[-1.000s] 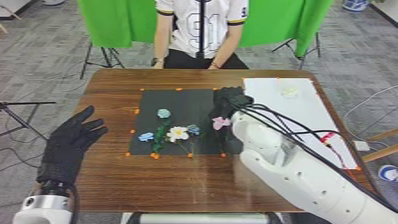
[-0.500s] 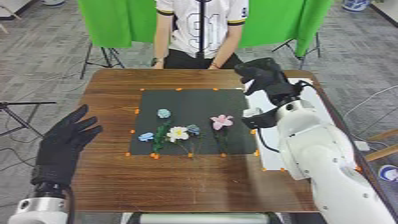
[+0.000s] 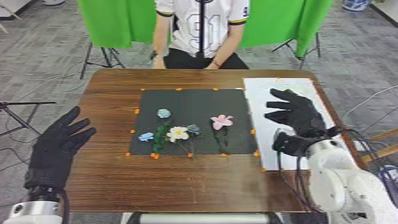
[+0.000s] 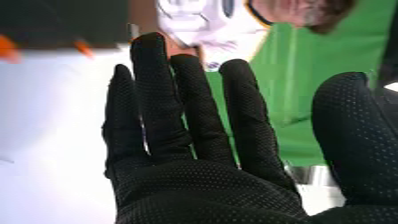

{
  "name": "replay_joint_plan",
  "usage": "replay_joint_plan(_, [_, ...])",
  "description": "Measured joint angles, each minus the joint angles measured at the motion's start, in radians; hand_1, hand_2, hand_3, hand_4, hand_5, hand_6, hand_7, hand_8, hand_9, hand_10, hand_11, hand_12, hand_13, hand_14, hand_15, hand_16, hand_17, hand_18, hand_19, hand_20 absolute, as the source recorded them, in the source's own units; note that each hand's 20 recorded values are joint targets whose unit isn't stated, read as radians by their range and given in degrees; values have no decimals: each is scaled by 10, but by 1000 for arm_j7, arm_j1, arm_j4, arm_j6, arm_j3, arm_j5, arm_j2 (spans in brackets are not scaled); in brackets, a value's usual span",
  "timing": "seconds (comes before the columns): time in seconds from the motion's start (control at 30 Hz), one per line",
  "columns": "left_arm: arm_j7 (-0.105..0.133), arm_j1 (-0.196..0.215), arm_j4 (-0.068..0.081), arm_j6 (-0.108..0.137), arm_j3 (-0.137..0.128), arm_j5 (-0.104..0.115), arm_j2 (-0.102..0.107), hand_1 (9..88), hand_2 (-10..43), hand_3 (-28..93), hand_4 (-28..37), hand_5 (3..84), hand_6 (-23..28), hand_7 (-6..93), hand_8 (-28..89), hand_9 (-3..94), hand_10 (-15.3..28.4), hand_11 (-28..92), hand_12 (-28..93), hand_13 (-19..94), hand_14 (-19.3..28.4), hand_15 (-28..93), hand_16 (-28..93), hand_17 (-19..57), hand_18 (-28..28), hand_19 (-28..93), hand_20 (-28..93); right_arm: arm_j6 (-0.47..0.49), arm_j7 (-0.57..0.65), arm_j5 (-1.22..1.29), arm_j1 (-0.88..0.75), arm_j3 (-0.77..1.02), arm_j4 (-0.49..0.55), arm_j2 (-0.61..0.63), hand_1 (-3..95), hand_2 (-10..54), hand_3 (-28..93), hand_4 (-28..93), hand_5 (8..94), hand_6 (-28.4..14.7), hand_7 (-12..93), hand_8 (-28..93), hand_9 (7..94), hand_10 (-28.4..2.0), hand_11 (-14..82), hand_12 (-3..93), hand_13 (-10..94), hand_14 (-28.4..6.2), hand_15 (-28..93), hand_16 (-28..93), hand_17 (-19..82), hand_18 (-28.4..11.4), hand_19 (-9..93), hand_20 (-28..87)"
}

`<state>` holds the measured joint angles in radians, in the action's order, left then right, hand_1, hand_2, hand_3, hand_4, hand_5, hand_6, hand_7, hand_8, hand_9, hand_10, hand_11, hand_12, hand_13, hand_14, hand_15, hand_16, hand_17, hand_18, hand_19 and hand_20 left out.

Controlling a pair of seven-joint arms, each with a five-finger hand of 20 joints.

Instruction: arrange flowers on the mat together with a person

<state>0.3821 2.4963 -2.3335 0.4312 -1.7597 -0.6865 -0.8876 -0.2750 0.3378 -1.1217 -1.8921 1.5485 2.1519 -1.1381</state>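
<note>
Flowers (image 3: 163,113) are lying on the dark mat (image 3: 197,100), a pink bloom (image 3: 221,121) toward its right side, a white bloom (image 3: 178,133) between blue ones. Your right hand (image 3: 299,114) is hovering open over the white sheet (image 3: 265,90) beside it. Your left hand (image 3: 55,147) is hanging open, fingers spread, by the brown surface's (image 3: 151,187) left edge.

right hand (image 3: 300,115) moved off the dark mat (image 3: 195,103), now over white sheet (image 3: 260,89)
</note>
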Motion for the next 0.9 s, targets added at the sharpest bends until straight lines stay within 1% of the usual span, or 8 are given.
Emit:
replay_joint_plan(0.1, [0, -1, 0, 0, -2, 2, 0, 197, 60, 793, -283, 336, 65, 142, -103, 300, 181, 256, 100, 207, 250, 536, -104, -96, 220, 502, 105, -5, -4, 52, -14, -8, -4, -1, 207, 66, 757, -233, 520, -23, 112, -106, 524, -188, 166, 143, 463, -208, 549, 73, 112, -240, 591, 102])
replay_joint_plan(0.47, [-1, -18, 0, 0, 10, 4, 2, 200, 62, 791, -283, 340, 70, 143, -104, 310, 187, 265, 101, 215, 255, 548, -105, -95, 221, 505, 108, -11, -37, 23, -15, -12, -4, -2, 206, 67, 760, -233, 519, -22, 114, -108, 525, -186, 167, 144, 463, -205, 550, 75, 109, -240, 580, 120])
replay_joint_plan(0.9, [-4, -22, 0, 0, 11, 2, 1, 203, 62, 794, -283, 342, 71, 144, -104, 314, 189, 271, 99, 220, 257, 559, -111, -94, 221, 508, 109, -9, -40, 23, -15, -12, -4, -2, 206, 66, 763, -231, 522, -19, 118, -110, 528, -186, 168, 144, 463, -204, 555, 77, 111, -240, 577, 133])
